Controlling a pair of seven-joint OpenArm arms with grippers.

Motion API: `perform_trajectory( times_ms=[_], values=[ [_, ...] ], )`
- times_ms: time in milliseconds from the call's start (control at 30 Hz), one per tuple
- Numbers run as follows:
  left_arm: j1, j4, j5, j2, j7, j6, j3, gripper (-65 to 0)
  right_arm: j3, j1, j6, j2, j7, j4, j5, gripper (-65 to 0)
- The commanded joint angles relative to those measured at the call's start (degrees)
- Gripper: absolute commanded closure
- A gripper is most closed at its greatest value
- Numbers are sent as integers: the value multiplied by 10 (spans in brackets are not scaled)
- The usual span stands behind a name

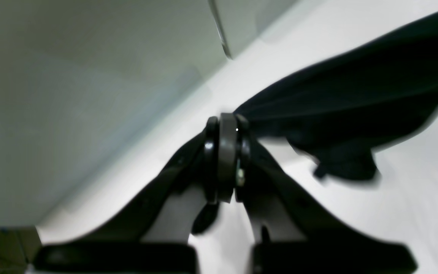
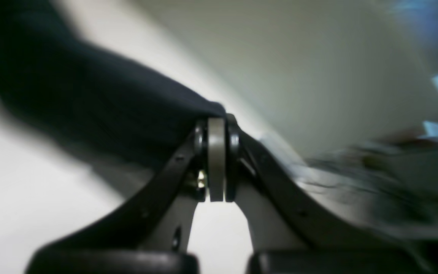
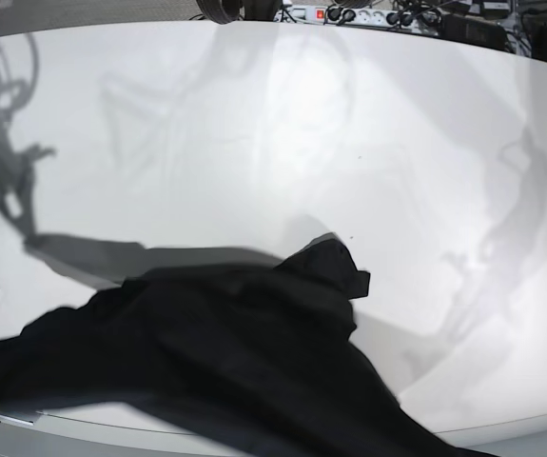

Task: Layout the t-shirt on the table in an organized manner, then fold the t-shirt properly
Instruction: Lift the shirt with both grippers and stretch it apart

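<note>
The t-shirt (image 3: 225, 352) was held up in the air above the near edge of the bench (image 3: 283, 124), its long axis running between the 2 arms. The left gripper (image 1: 226, 125) was clamped shut on a fold of fabric at one end, and the right gripper (image 2: 216, 121) was likewise pinched onto the other end.

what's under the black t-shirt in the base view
Only the white table shows around the t-shirt. Its shadow falls on the tabletop behind it. Whatever lies beneath the cloth is covered and cannot be seen.
</note>
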Motion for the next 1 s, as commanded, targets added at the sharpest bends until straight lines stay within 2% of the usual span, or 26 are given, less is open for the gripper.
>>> perform_trajectory(
  times_ms=[0,67,167,233,333,533,633,800,900,967],
  values=[
    [-19,4,-27,-5,10,-3,-5,0,6,-7,20,10,-9,1,33,0],
    [8,2,-79,-7,71,-13,-5,0,6,-49,60,10,-55,-2,100,0],
    [97,-5,-160,-6,146,-14,-5,0,6,-113,74,8,-102,-2,169,0],
    [163,-7,-198,-6,167,-16,-5,0,6,-156,74,7,-112,-2,198,0],
    [256,-8,-239,-6,167,-31,-5,0,6,-217,87,4,-123,-2,225,0],
    [390,-8,-244,-7,167,-30,-5,0,5,-322,87,-21,-136,-2,226,0],
    [444,-7,-244,-16,167,-26,-5,0,5,-366,87,-21,-144,-2,252,0],
    [513,-7,-244,-19,167,-34,-5,0,5,-419,87,-21,-144,-2,249,0],
    [525,-7,-244,-16,167,-36,-5,0,5,-412,87,-25,-117,-2,234,0],
    [518,-7,-244,-16,167,-36,-5,0,5,-387,87,-35,-68,-2,180,0]
  ],
)
